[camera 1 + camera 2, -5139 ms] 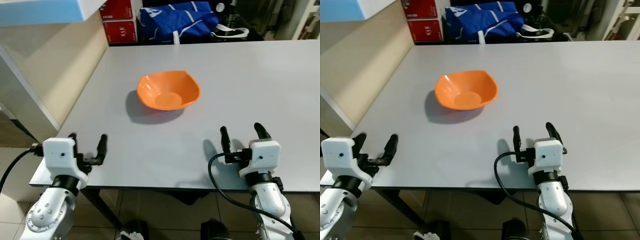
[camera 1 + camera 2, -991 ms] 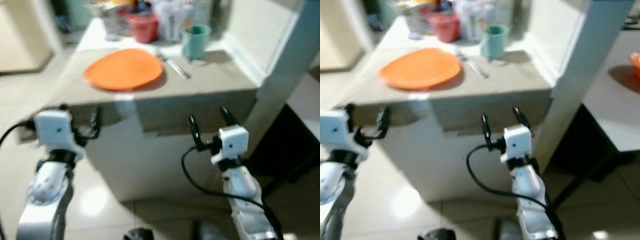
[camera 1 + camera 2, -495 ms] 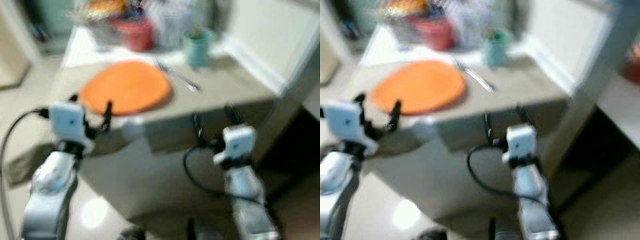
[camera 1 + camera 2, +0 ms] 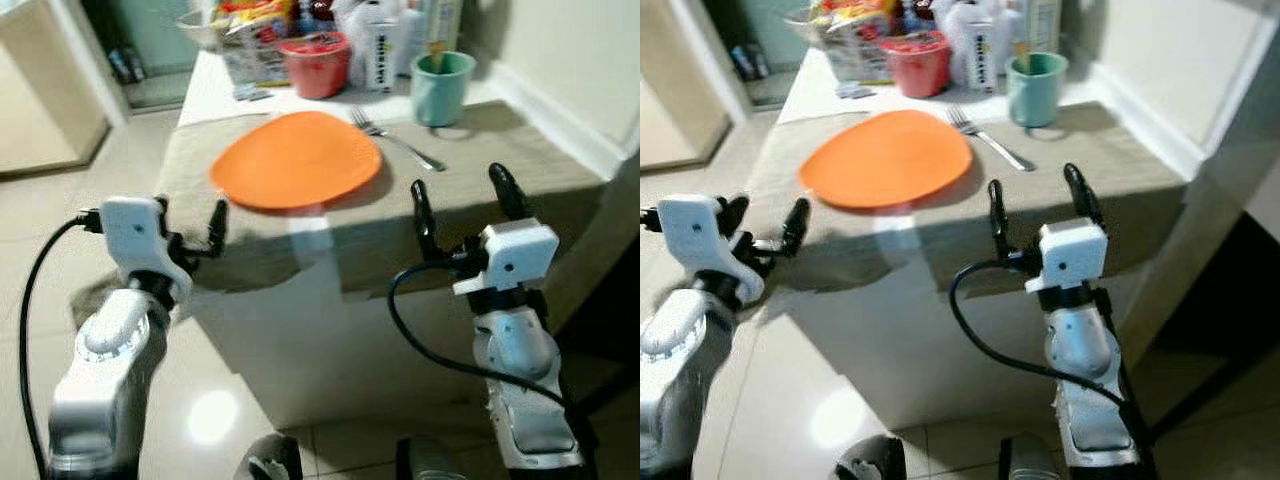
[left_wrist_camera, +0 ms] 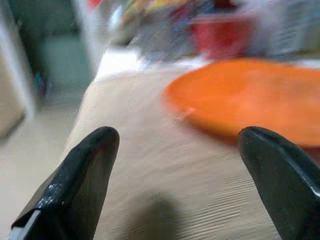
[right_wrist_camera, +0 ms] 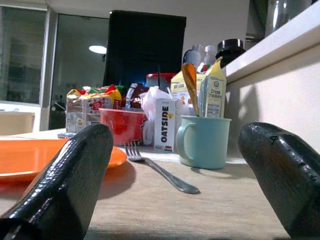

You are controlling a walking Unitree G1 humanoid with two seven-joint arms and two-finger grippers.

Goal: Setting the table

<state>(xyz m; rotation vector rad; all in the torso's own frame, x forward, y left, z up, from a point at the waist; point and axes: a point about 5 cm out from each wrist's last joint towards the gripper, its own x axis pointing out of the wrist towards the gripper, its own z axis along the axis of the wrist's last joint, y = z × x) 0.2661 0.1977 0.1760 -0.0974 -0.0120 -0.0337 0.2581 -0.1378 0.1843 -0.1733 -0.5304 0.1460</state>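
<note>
1. From the head cameras: the robot stands at the near edge of a beige tabletop [image 4: 470, 180]. An orange plate [image 4: 296, 160] lies flat toward the near-left part of it, with a fork [image 4: 395, 140] just beside it on the right and a teal mug [image 4: 442, 88] behind the fork. A red bowl [image 4: 315, 62] and cartons crowd the far end. The left tool [image 4: 188, 232] hovers at the tabletop's near-left corner, fingers spread and holding nothing, close to the plate's rim but apart from it. The right tool [image 4: 465, 200] is raised at the near edge, below the fork, likewise spread and empty.

2. Left wrist camera: the plate [image 5: 240, 100] lies ahead between the two parted black fingers [image 5: 75, 180], blurred, with bare cloth-like surface in between.

3. Right wrist camera: the fork [image 6: 157, 170] and mug [image 6: 202, 140] sit ahead on the tabletop, between the parted fingers [image 6: 65, 185]; nothing is gripped.

4. My reading: nothing here has been picked up yet. The plate, fork and mug all wait to be fetched, so most of the setting seems left to do.
</note>
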